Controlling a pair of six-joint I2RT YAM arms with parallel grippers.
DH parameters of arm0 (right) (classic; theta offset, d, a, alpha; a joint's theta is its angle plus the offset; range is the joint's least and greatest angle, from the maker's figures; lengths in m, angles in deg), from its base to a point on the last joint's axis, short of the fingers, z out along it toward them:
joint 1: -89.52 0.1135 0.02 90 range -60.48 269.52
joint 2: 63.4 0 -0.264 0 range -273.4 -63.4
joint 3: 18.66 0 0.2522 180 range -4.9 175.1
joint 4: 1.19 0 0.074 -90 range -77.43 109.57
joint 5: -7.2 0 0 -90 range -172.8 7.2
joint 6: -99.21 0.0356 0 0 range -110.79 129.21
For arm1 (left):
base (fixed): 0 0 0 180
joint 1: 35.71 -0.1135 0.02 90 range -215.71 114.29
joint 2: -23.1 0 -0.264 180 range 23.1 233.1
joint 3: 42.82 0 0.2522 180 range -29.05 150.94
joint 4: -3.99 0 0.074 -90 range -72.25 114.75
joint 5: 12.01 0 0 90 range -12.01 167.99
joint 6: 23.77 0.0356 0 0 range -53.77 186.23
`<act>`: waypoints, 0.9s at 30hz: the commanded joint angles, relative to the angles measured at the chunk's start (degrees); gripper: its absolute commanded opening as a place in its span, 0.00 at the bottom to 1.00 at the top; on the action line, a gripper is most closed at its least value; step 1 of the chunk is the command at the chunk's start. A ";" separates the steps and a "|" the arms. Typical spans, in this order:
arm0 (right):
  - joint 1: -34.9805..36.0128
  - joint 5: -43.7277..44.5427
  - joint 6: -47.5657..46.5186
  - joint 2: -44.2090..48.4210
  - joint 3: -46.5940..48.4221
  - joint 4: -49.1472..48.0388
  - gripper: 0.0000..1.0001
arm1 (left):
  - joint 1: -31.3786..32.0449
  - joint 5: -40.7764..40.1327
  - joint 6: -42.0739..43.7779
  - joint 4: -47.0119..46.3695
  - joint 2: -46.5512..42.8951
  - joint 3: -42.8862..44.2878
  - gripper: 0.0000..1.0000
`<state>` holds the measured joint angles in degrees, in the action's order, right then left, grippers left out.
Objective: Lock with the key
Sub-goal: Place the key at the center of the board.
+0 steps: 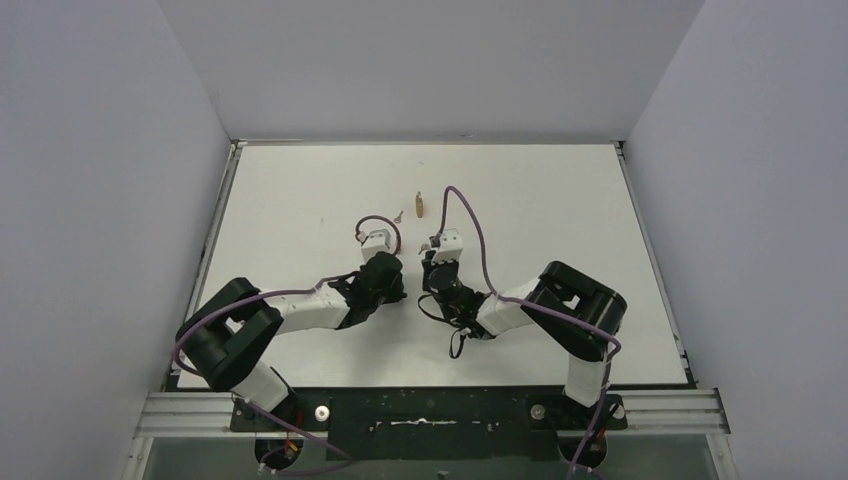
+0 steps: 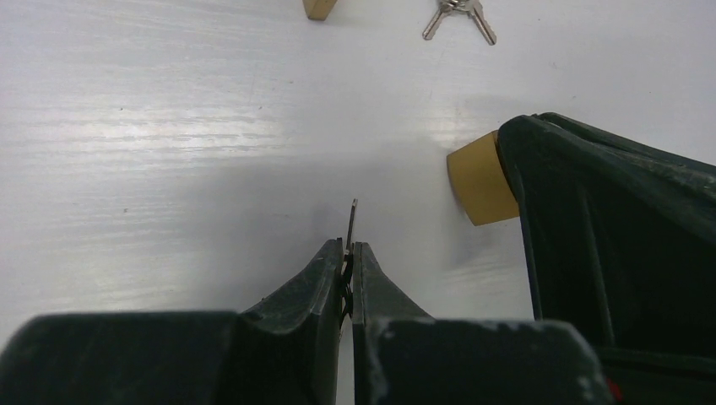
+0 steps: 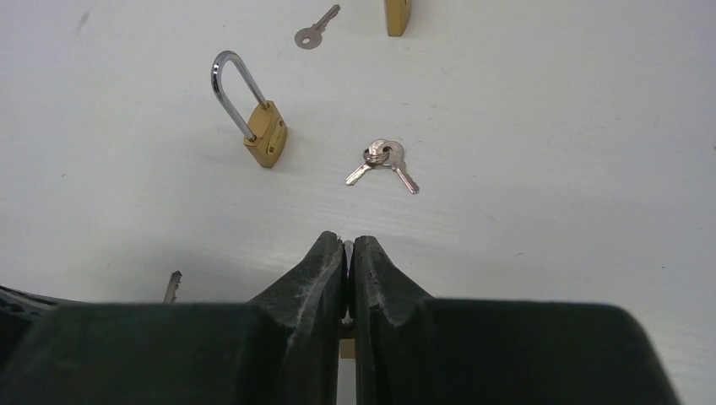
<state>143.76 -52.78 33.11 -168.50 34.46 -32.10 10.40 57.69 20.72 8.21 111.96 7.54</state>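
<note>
My left gripper [image 2: 349,246] is shut on a small silver key [image 2: 352,219], whose blade sticks out past the fingertips, low over the white table. My right gripper [image 3: 348,240] is shut on a brass padlock, with a sliver of silver between the pads and the brass body [image 3: 347,348] below. In the left wrist view that padlock's brass body [image 2: 481,179] juts out of the right gripper's fingers [image 2: 608,236], to the right of the key tip and apart from it. The key tip also shows in the right wrist view [image 3: 172,287]. In the top view both grippers [image 1: 400,283] [image 1: 432,272] sit close together mid-table.
A second brass padlock with a long closed shackle [image 3: 253,114] stands ahead of the right gripper. A pair of ringed keys [image 3: 382,160] and a single key [image 3: 317,29] lie nearby. A third brass padlock [image 3: 395,15] [image 1: 419,204] lies farther back.
</note>
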 commanded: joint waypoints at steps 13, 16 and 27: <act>2.76 1.95 0.92 -2.05 0.79 -7.21 0.00 | 0.16 -2.19 1.38 -8.06 3.15 -1.93 0.04; 3.20 2.96 1.06 -1.99 0.30 -7.36 0.00 | 0.17 -2.41 1.48 -8.12 3.21 -2.21 0.08; 3.35 6.24 0.44 -2.52 -0.74 -9.71 0.00 | 0.21 -3.30 2.27 -8.56 3.80 -1.91 0.15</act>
<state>146.69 -50.29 33.22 -170.07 33.84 -36.19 10.38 55.94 21.94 1.85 114.99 5.58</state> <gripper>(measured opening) 0.076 0.113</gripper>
